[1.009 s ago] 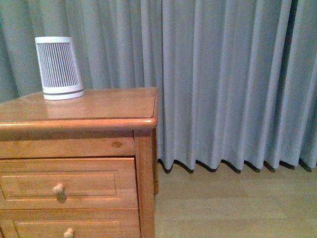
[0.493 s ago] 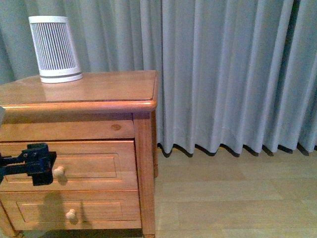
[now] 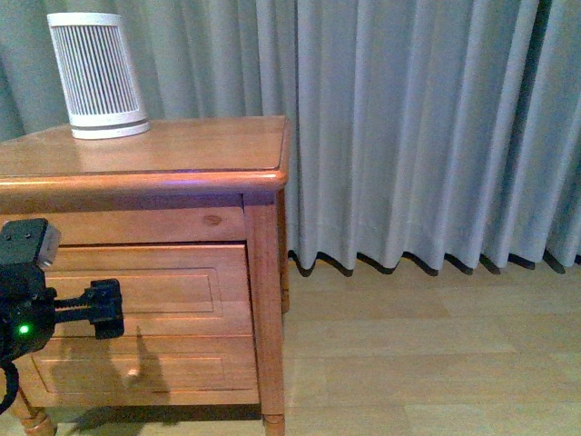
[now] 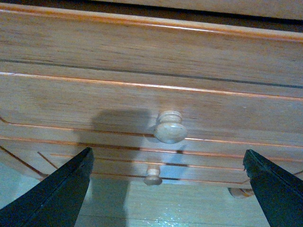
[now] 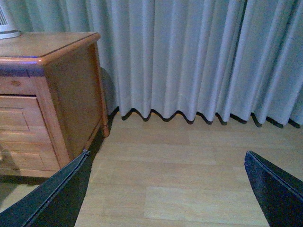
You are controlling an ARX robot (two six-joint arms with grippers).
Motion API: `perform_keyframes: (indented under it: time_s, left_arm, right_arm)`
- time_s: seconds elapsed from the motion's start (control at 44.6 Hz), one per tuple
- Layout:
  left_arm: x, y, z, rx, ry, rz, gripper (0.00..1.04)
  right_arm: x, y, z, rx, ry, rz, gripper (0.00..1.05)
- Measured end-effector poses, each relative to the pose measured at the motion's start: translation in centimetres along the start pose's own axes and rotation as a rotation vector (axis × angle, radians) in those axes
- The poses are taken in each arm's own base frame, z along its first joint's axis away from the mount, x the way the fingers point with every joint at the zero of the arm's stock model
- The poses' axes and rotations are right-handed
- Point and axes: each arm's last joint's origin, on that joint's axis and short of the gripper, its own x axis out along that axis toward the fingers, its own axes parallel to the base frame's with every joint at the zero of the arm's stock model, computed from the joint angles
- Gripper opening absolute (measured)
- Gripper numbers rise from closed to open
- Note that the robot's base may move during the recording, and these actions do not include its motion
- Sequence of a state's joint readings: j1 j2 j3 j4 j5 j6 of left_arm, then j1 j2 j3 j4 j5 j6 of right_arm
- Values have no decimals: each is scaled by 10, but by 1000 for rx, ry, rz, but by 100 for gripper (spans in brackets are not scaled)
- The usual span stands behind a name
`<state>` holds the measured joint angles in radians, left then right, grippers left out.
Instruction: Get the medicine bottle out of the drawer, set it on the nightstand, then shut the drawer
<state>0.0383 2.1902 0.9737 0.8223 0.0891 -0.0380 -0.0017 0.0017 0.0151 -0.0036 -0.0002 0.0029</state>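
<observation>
The small orange-brown wooden nightstand (image 3: pixel 182 150) fills the left half of the front view. Its upper, panel-fronted drawer (image 3: pixel 172 286) sits shut, so you are at the first step: opening it. A large ribbed white tapered cylinder (image 3: pixel 97 77) stands on top at upper left; leave it alone. Your left tool (image 3: pixel 106 309) hangs before the drawer at lower left, spread wide and holding nothing. In the left wrist view the round pale wooden knob (image 4: pixel 170 127) sits mid-frame between the dark fingers, touching neither. Your right tool (image 5: pixel 165 153) is likewise wide open and empty, over floor. The tiny white medicine bottle shows in no view; it is probably inside the drawer. Next, ease the left tool forward until its fingers flank the knob, close on it, then pull straight out.
</observation>
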Motion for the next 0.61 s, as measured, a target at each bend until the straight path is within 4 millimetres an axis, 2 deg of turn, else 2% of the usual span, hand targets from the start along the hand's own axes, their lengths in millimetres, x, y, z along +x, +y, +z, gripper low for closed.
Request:
perform_keyframes:
  time_s: [0.269, 0.605]
  left_arm:
    - [21, 3, -8, -19, 20, -2, 98]
    - [42, -1, -6, -53, 8, -17, 98]
  right_arm:
    - [0, 0, 0, 0, 0, 0, 98]
    - [0, 0, 0, 0, 0, 0, 98]
